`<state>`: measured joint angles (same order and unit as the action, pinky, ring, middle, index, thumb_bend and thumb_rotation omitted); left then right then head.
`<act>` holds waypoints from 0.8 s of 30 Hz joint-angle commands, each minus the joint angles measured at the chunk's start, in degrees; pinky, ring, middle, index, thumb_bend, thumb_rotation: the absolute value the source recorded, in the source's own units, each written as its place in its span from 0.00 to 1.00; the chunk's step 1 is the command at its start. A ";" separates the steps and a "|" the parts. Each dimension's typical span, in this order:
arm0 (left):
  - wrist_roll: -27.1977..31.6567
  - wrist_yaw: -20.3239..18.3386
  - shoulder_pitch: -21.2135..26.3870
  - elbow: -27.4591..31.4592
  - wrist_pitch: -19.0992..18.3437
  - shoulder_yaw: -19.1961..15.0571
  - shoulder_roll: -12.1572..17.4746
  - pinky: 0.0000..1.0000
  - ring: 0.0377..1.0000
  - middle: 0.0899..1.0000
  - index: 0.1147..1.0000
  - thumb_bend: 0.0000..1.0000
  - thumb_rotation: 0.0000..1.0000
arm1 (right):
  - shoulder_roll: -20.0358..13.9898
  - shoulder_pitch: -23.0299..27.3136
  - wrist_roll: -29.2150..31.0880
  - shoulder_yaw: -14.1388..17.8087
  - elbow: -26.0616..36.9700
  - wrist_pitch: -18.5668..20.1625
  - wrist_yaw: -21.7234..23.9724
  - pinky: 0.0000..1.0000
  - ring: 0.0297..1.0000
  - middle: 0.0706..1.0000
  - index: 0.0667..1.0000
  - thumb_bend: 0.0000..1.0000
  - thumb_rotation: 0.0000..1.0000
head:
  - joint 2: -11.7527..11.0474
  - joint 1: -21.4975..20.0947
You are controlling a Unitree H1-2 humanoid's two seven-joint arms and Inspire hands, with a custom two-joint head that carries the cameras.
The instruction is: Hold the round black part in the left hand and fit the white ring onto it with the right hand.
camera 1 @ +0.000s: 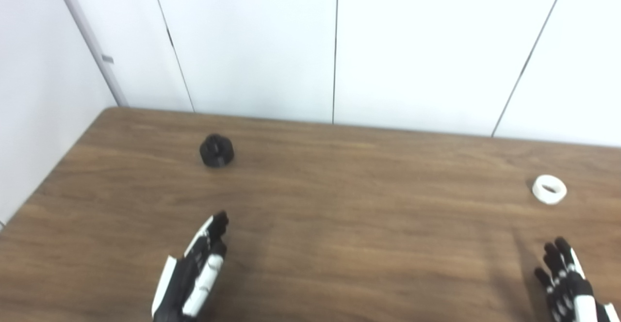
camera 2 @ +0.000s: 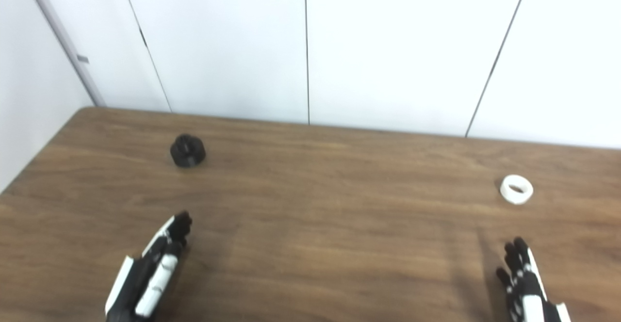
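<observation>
over on the left, the round black part (camera 1: pixel 216 151) sits on the wooden table (camera 1: pixel 349 205), far side, near the back-left corner, standing on its own with nothing touching it. a notched top face shows, though the detail is blurred.

below it, nearer the camera, the left robot hand (camera 1: pixel 194 273) comes in from the bottom edge, fingers (camera 1: pixel 213 230) stretched out straight and lying close together, pointing up toward the black part. it holds nothing. there is clear bare wood between the fingertips and the part, so they are well apart. the hand throws a soft shadow on the table just to its right.

across the middle, just brown wood grain, and white wall panels (camera 1: pixel 252 45) with thin dark seams behind the table's far edge.

now to the right: the white ring (camera 1: pixel 549 189) lies flat on the table, its hole facing up, close to the right side of the scene. nothing touches it.

below the ring, the right robot hand (camera 1: pixel 567 283) rises from the bottom right corner, fingers (camera 1: pixel 553 254) extended and slightly spread, empty. it sits near the ring but short of it, with a gap of table between fingertips and ring.

both parts rest on the table, far apart from each other.
</observation>
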<state>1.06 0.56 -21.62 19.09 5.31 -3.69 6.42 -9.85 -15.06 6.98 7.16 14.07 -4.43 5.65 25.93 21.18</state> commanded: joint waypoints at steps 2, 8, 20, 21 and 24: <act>-0.72 0.91 0.09 -0.16 1.27 0.55 -2.40 0.97 0.95 0.93 0.91 0.62 0.78 | -0.75 0.91 0.28 0.74 -0.69 -2.58 0.10 1.00 1.00 0.99 1.00 0.50 1.00 | -0.54 0.83; -1.70 1.82 0.35 -0.78 1.27 1.31 -2.30 0.97 0.95 0.93 0.91 0.64 0.77 | -1.33 1.20 0.31 0.73 -2.38 -3.92 0.54 1.00 1.00 0.99 1.00 0.49 1.00 | -1.73 1.32; -1.46 2.30 -0.20 0.26 0.59 1.57 -1.99 0.96 0.95 0.93 0.91 0.57 0.70 | -1.26 0.87 0.24 0.25 -3.04 -5.66 0.53 1.00 1.00 0.99 1.00 0.52 1.00 | -1.02 -0.17; -1.07 2.36 -0.28 0.46 0.65 1.43 -2.08 0.96 0.95 0.93 0.91 0.56 0.69 | -1.25 0.87 0.03 0.27 -3.05 -5.71 0.42 1.00 1.00 0.99 1.00 0.52 1.00 | -1.00 -0.29; -2.11 3.26 -0.35 1.66 0.19 0.73 -2.17 0.94 0.94 0.92 0.91 0.57 0.53 | -1.15 0.80 -0.58 0.33 -2.51 -5.08 -0.02 1.00 1.00 0.98 1.00 0.53 1.00 | -0.56 -0.78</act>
<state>0.02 2.91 -21.43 18.65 5.65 -2.59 6.42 -11.04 -14.19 6.77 7.30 12.00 -8.37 5.90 25.31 20.39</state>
